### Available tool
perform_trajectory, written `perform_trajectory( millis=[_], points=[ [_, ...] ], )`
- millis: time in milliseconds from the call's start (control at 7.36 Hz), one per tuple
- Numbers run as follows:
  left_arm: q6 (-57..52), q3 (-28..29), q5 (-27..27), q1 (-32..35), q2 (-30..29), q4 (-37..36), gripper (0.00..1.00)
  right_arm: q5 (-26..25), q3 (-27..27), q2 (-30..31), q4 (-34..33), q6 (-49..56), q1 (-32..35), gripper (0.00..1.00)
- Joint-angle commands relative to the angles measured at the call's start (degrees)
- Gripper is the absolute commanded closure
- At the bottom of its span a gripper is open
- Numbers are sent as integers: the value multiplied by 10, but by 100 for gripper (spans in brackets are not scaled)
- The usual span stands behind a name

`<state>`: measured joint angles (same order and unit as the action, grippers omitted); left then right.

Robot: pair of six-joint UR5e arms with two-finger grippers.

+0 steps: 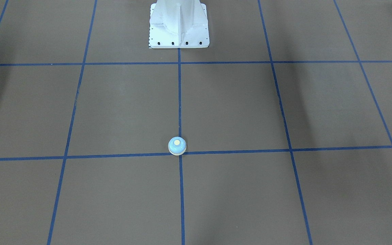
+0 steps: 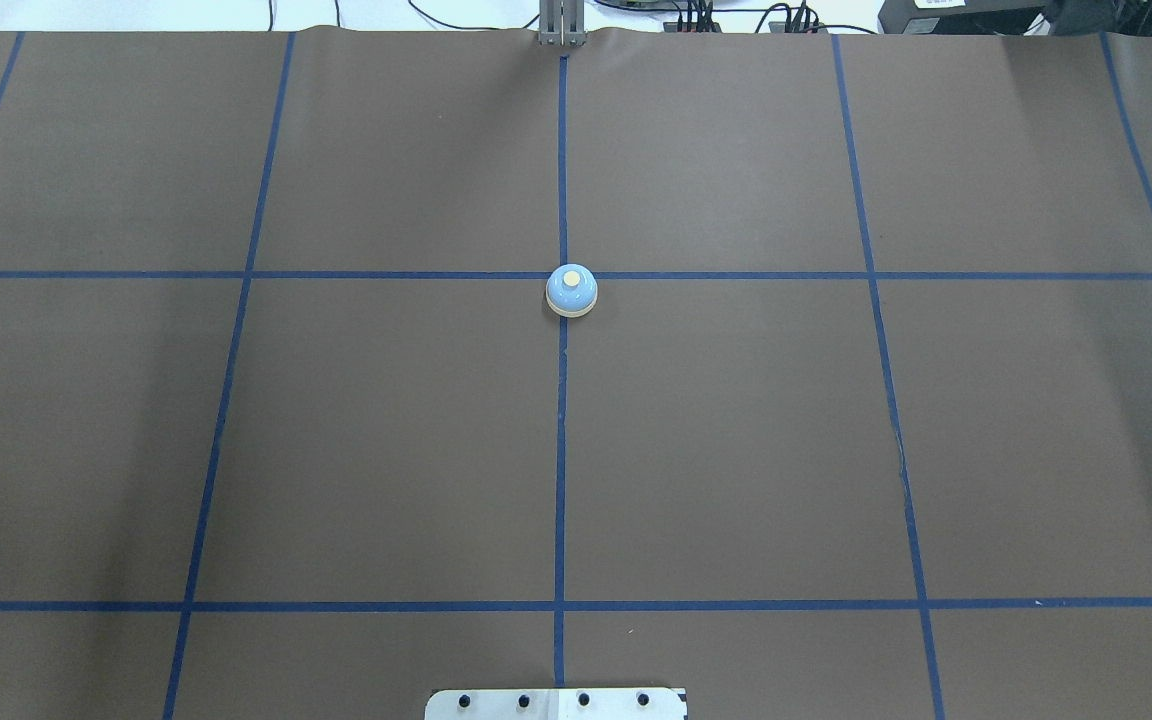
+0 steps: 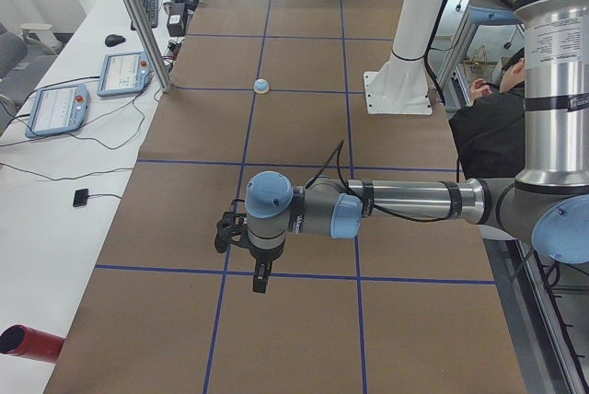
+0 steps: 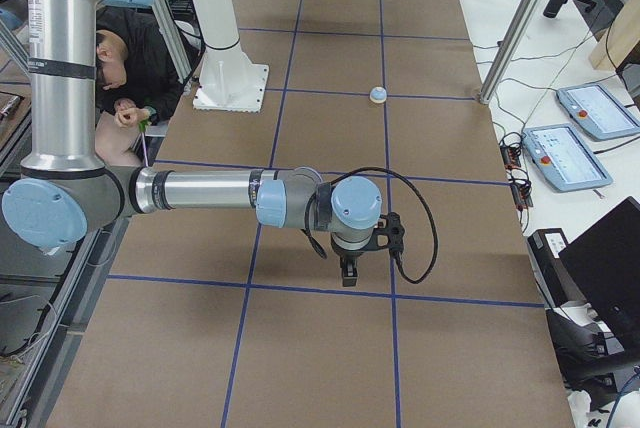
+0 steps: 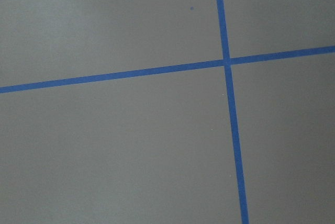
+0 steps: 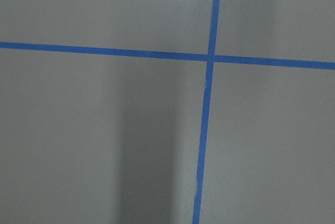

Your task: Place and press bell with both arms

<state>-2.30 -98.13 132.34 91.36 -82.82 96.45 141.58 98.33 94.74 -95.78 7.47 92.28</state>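
Observation:
The light-blue bell (image 1: 177,146) with cream base and button stands upright on the brown mat at a blue tape crossing, also in the overhead view (image 2: 572,291) and far off in both side views (image 3: 262,86) (image 4: 378,95). My left gripper (image 3: 261,279) hangs over the mat far from the bell, seen only in the exterior left view; I cannot tell if it is open or shut. My right gripper (image 4: 349,273) hangs likewise at the other end, seen only in the exterior right view; I cannot tell its state. Both wrist views show only mat and tape.
The white pedestal (image 1: 179,25) stands at the robot's side of the table. A seated person (image 4: 125,68) is beside it. Teach pendants (image 3: 129,72) lie on the white side bench past a metal post (image 3: 138,17). A red cylinder (image 3: 28,343) lies at the mat's near corner.

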Motion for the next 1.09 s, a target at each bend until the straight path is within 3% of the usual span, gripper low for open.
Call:
perform_trajectory(
  millis=[0,136,951],
  points=[
    [5,-23,6,-10,-2,-15,0,0,-1,2,1,0,0,0],
    [0,-35,4,-10,-6,-51,0,0,-1,2,2,0,0,0],
    [-9,-30,-11,-10,0,-55,0,-5,0,1,2,1,0,0]
  ],
)
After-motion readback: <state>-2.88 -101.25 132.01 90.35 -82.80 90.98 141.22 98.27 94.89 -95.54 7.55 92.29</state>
